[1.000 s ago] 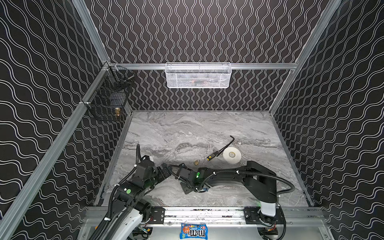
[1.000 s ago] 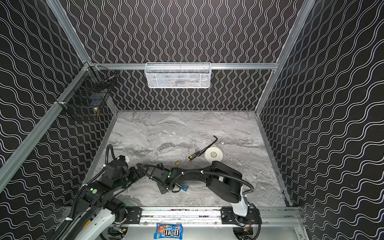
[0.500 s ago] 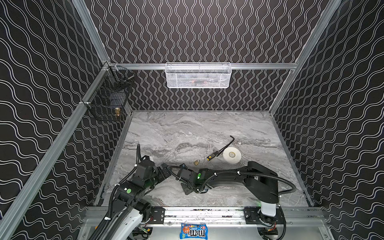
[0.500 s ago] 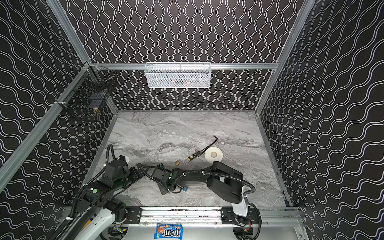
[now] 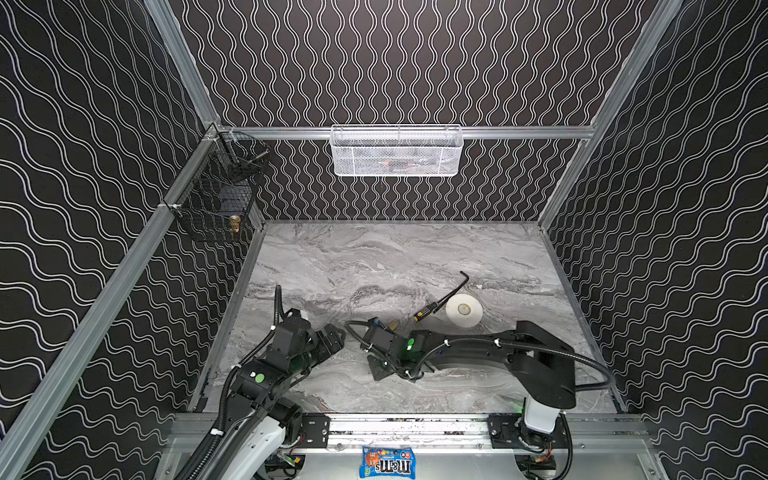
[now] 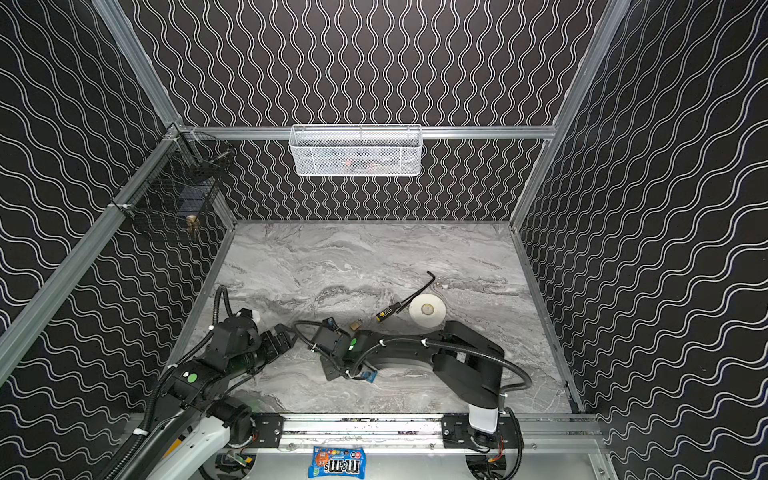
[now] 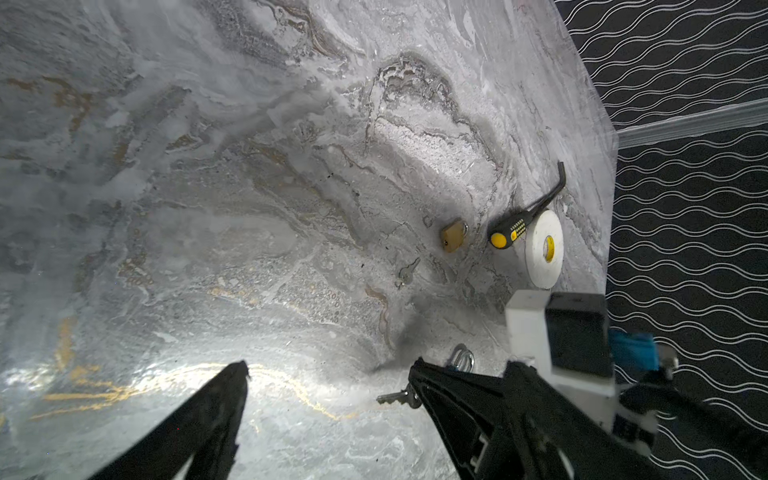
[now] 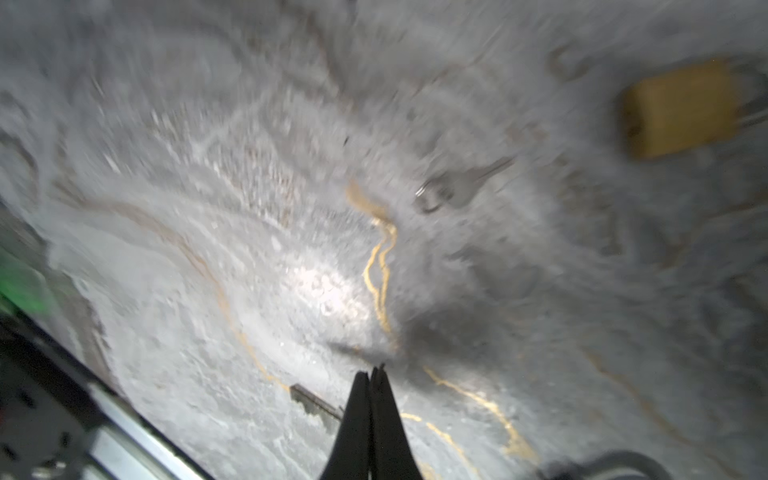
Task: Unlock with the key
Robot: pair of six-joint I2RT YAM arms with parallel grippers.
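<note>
Right jaws clenched on key (image 7: 392,399), blade jutting sideways from their tips, left jaws released

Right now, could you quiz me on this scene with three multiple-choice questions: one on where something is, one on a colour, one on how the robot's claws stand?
1. Where is the white tape roll?
A. up on the back wall
B. on the table, beside the yellow-handled tool
C. between a claw's fingers

2. What colour is the padlock on the table?
A. red
B. blue
C. brass yellow

3. How do the claws stand?
A. left gripper open, right gripper shut
B. both open
C. both shut

Answers: B, it lies on the marble next to the tool's handle; C, its body shows brass yellow in both wrist views; A, the left fingers are spread wide and the right fingers meet at their tips.
</note>
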